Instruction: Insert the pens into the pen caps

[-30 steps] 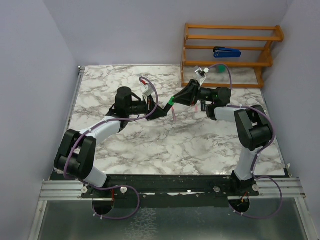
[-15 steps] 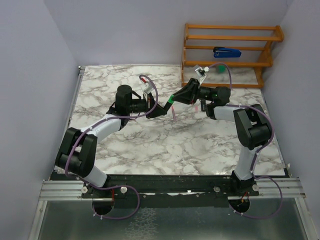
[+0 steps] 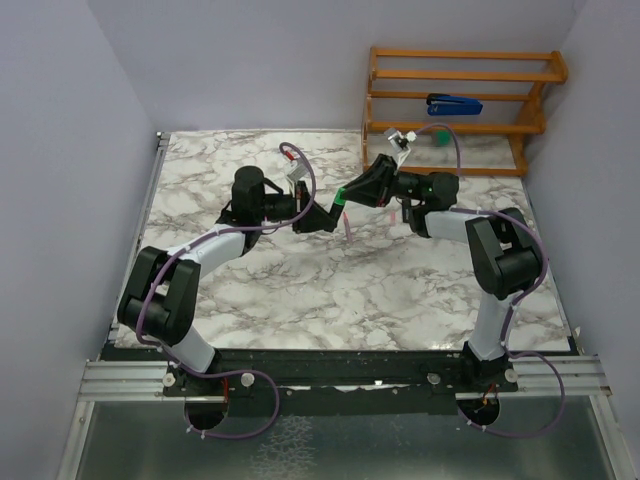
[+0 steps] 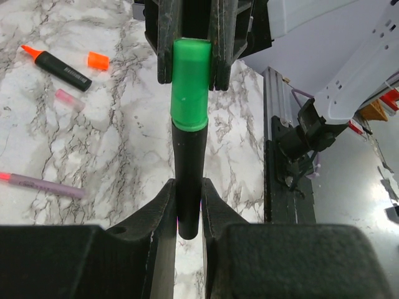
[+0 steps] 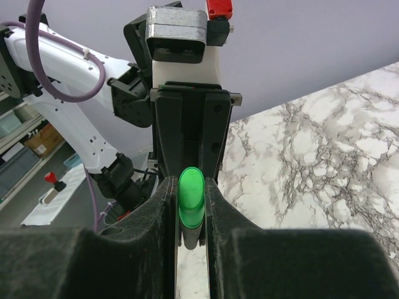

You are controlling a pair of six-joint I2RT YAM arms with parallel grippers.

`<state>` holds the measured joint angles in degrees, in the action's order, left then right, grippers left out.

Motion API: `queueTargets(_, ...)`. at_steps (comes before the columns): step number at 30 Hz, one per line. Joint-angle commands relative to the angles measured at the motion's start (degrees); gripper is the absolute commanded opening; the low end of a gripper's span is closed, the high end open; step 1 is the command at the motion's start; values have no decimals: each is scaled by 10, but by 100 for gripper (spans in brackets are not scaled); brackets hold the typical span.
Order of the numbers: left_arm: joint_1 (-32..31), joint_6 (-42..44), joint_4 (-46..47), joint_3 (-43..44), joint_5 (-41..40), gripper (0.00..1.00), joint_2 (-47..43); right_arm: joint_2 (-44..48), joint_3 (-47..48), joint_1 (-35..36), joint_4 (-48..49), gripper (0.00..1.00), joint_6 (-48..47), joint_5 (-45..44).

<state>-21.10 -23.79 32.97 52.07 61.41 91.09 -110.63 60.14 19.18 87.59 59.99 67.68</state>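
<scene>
Green cap [image 4: 190, 84] clamped by right claw [image 5: 189, 196]; left wrist shows left claw [image 4: 188, 208] clamping black pen [image 4: 188, 156].

Green cap [image 4: 191, 84] on black pen [image 4: 188, 168]; orange-tipped pen [image 4: 59, 64], orange cap [image 4: 98, 60], pink pen [image 4: 43, 184] flat.

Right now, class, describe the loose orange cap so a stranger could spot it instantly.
On the marble table, find the black pen with an orange tip lying flat. Just beside its body, not touching, sits the orange cap. It is the only short, solid orange stub: the small piece nearby is pale pink, and the green cap is off the table.
</scene>
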Motion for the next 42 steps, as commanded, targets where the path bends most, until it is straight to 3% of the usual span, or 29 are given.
queueTargets(1,4,-47,258,100,-53,0,-26,-40,-37,72,131,1,7,201)
queueTargets(14,22,-56,270,108,-54,0,-38,-40,-40,80,131,1,13,216)
queueTargets(23,23,-37,261,57,-74,0,-36,-43,-25,80,130,2,26,221)
queueTargets(27,23,-13,235,30,-88,0,-37,-47,-11,79,130,35,35,216)
queueTargets(29,23,7,215,11,-102,0,-39,-50,-2,77,130,66,37,212)
queueTargets(32,22,39,182,-24,-129,0,-40,-54,22,73,130,98,41,205)
queueTargets(38,22,75,148,-88,-193,0,-26,-45,65,40,130,100,44,185)
queueTargets(42,22,101,98,-112,-303,0,-24,-19,43,-21,123,100,26,119)
